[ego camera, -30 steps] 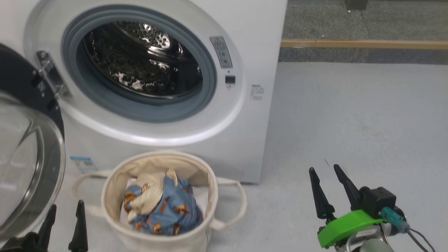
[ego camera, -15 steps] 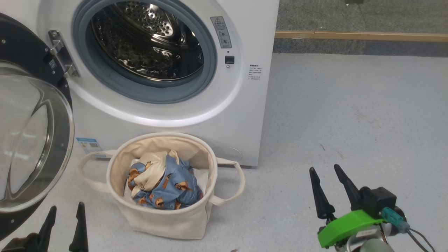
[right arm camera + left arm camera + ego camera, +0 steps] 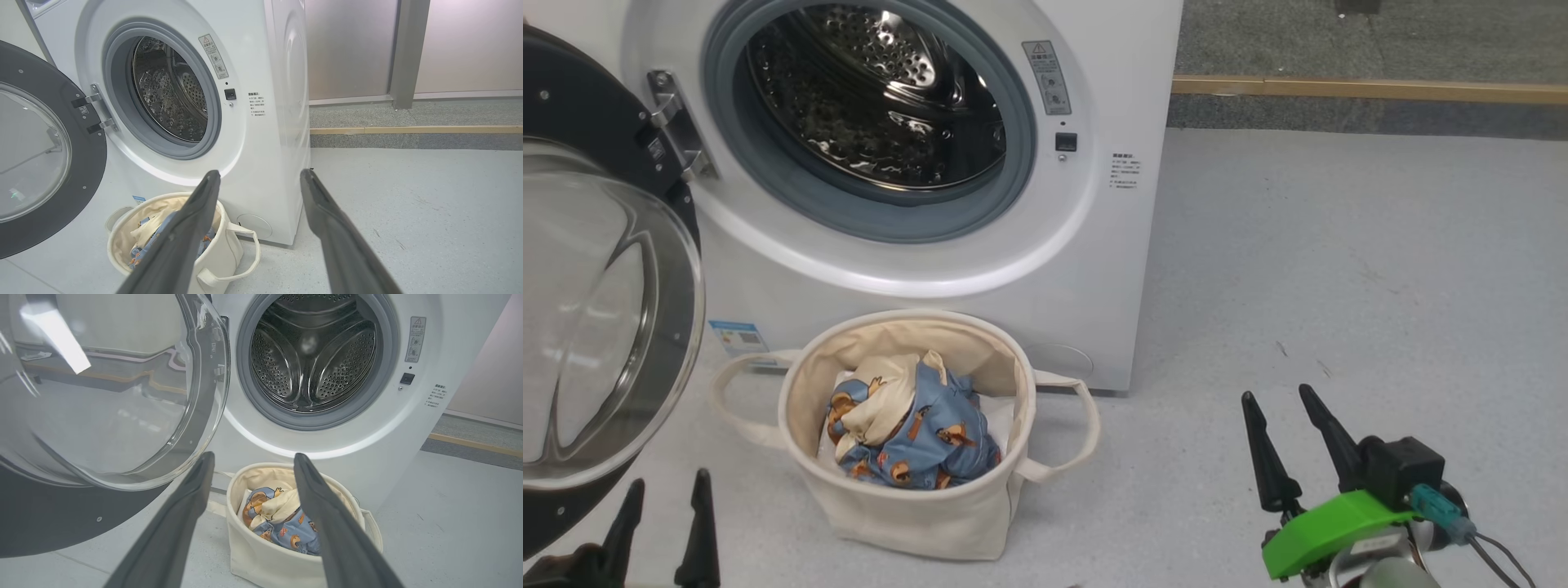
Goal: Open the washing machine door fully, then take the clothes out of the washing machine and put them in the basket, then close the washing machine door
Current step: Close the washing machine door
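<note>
Washing machine door (image 3: 580, 90) hangs swung wide at the L of the washing machine (image 3: 1086, 269), inner black rim and bulging glass bowl facing out. Its hinge (image 3: 678, 135) sits at the L side of the drum mouth (image 3: 874, 106). The mouth is uncovered, w/ a grey rubber ring round it and shiny perforated steel inside.

Down low, the basket (image 3: 915, 514) stands upright on the floor (image 3: 1339, 269), just in front of the machine's lower front edge and under the mouth, a loop handle out each side. The clothes (image 3: 931, 441) are in the basket: blue bear-print fabric bunched up w/ a cream piece on top, over a white liner. A blue sticker (image 3: 737, 336) shows on the front panel behind the basket's L handle.

L gripper (image 3: 668, 478) sits at the head view's lower L corner, fingers spread wide w/ nothing btwn them, tips just under the door's glass, near the basket's L handle but apart from it. In the L wrist view that gripper (image 3: 254, 455) frames the basket, door glass bulging close by.

R gripper (image 3: 1275, 392) is over bare floor, well apart from basket and machine, also spread wide and empty, w/ a green mount (image 3: 1327, 527) behind the fingers. In the R wrist view it (image 3: 260, 172) points toward the machine's front R corner.

A wooden strip (image 3: 1364, 87) runs along the floor's far edge.
</note>
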Available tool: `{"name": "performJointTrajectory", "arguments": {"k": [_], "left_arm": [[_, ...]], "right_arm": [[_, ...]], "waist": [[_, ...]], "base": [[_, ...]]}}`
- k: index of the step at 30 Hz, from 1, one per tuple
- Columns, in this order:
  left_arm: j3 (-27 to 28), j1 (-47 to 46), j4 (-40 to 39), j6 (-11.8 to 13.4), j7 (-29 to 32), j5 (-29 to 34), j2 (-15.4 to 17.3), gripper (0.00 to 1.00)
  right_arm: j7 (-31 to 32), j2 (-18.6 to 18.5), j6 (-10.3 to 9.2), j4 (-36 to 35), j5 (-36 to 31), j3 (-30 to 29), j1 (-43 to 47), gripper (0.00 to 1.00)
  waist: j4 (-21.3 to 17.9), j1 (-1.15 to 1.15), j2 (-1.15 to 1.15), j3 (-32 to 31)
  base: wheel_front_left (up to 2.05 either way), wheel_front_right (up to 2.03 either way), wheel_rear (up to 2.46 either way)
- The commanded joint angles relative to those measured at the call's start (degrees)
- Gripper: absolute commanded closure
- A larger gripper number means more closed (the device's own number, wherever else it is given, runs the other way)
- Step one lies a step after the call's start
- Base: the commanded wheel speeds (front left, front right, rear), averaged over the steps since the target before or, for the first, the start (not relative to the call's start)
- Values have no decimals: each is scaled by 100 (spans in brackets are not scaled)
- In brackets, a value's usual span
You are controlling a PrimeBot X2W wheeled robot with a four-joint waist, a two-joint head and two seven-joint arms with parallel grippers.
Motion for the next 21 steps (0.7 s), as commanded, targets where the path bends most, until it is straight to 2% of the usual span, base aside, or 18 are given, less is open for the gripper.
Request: {"name": "performJointTrajectory", "arguments": {"k": [1,10,21], "left_arm": [[298,-190,-163,12,-70,34,117,0],[485,-196,-217,139,-70,134,59,0],[516,-112,-428,221,37,136,153,0]], "right_arm": [[-71,11,43,-177,-38,137,-154,0],[-71,11,43,-131,-7,117,-73,0],[-71,11,43,-100,197,247,24,0]], "waist": [[21,0,0,-6],[600,0,0,-126],[1833,0,0,-290]], "base": [[0,0,0],[0,0,0],[0,0,0]]}}
